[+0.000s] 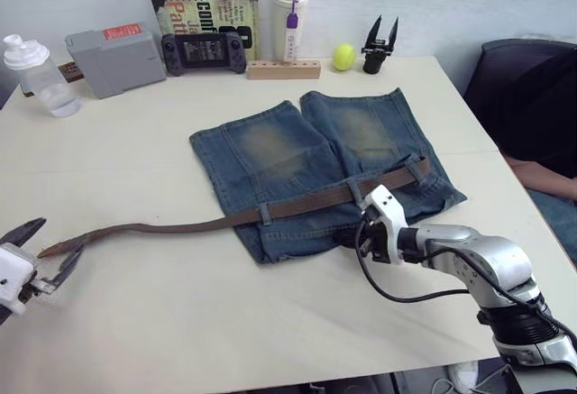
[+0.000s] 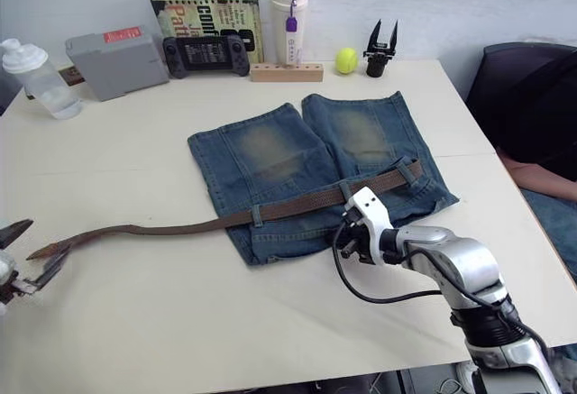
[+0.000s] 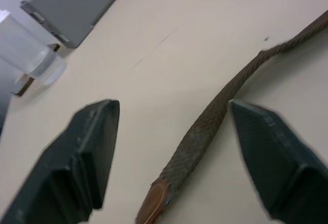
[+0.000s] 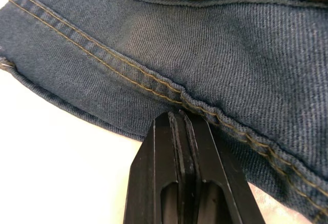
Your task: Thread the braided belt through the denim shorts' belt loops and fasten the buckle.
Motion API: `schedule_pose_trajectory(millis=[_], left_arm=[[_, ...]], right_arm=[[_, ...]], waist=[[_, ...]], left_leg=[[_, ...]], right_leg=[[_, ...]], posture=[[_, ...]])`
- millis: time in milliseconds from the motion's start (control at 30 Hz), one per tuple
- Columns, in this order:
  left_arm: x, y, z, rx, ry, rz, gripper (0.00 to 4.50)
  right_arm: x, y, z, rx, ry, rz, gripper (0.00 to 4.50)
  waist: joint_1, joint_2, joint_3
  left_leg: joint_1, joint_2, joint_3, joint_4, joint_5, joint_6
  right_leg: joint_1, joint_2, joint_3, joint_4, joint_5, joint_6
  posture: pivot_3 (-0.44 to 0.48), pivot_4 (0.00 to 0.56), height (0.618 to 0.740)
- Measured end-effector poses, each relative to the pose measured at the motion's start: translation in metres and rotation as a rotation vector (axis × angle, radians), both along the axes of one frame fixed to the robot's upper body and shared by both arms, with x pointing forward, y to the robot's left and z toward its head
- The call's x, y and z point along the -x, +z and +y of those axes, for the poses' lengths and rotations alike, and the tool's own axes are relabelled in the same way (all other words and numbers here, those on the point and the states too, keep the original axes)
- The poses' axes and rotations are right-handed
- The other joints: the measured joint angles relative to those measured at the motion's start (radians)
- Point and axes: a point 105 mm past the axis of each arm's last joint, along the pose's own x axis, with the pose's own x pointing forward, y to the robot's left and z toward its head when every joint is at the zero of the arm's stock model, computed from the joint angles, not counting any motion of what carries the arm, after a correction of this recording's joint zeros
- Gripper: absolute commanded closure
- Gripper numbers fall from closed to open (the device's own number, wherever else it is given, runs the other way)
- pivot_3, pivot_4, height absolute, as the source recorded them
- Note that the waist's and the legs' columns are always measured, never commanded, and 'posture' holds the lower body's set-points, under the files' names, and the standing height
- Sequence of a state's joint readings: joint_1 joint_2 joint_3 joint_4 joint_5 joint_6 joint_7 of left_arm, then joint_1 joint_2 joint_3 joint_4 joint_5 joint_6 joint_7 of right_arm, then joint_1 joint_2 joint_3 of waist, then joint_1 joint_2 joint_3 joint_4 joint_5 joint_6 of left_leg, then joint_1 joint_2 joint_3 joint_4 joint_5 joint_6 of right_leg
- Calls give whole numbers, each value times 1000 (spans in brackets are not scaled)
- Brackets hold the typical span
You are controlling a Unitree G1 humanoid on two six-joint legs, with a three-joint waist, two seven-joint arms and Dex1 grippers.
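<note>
Left hand gapes around woven braided belt; right hand pinches denim shorts hem.

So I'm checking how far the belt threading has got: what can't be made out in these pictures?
- The buckle: the braided belt ends near the shorts' right edge, too small in the eye views to tell.
- Whether the right gripper, shut, pinches the denim shorts or just touches the hem.
- Belt loops under the right arm are hidden.
- The belt's tan tip is cut off by the left wrist view's edge, between the open left gripper fingers.
</note>
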State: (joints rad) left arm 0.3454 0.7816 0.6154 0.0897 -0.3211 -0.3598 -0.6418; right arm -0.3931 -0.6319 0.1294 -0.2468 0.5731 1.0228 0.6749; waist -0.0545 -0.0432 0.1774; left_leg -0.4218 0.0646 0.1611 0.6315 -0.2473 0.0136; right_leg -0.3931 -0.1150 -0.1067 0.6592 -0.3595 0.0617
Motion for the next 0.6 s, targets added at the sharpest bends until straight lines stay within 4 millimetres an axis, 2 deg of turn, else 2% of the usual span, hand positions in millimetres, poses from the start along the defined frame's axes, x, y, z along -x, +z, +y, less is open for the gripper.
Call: schedule_pose_trajectory(millis=[133,200,233,267,300,333,400,467,500,600], left_arm=[[-16,17,-33,59,-165,11,141],[-29,41,-59,67,-288,-10,0],[-37,50,-76,67,-359,0,0],[-43,54,-92,69,-426,27,0],[-48,54,-108,85,-488,63,0],[-51,51,-123,111,-547,102,0],[-58,45,-146,180,-631,176,0],[-64,46,-171,240,-721,225,0],[-67,49,-189,267,-791,260,0],[-67,47,-221,276,-916,360,0]], right_arm=[[-5,22,-7,-33,56,-46,4500],[-8,49,-13,-57,81,-103,3854],[-8,61,-19,-53,90,-126,3685],[-7,69,-23,-46,96,-132,3247],[-5,75,-26,-49,100,-132,2832],[-3,79,-26,-51,112,-130,2232],[3,82,-25,-52,143,-122,1360],[7,84,-29,-32,158,-119,388],[10,86,-34,-6,159,-126,19],[14,89,-41,32,161,-151,19]], waist=[[2,13,8],[6,16,11],[10,18,11],[14,19,12],[17,19,12],[20,19,12],[19,19,12],[24,19,13],[27,18,13],[28,18,13]], left_leg=[[-1,-1,0,0,2,1],[-1,-1,0,-1,6,5],[-1,-1,0,-1,6,5],[-1,-1,0,-1,6,5],[-1,-1,1,-1,7,5],[-1,-1,1,-1,8,3],[-1,-1,2,-1,9,2],[-2,-1,3,0,9,2],[-2,-1,3,0,9,2],[-1,-2,4,1,10,2]], right_leg=[[-1,0,0,1,0,1],[-1,0,-1,1,0,1],[-1,0,-2,1,0,1],[-1,1,-2,1,0,1],[0,1,-2,1,0,1],[0,1,-1,1,0,1],[-1,2,-1,1,0,1],[-1,2,-1,1,1,1],[-1,3,0,1,1,2],[0,3,0,1,1,3]], posture=[[0,150,709],[0,150,709],[0,150,709],[0,150,709],[0,150,709],[0,150,709],[0,150,709],[0,150,709],[0,150,709],[0,150,709]])
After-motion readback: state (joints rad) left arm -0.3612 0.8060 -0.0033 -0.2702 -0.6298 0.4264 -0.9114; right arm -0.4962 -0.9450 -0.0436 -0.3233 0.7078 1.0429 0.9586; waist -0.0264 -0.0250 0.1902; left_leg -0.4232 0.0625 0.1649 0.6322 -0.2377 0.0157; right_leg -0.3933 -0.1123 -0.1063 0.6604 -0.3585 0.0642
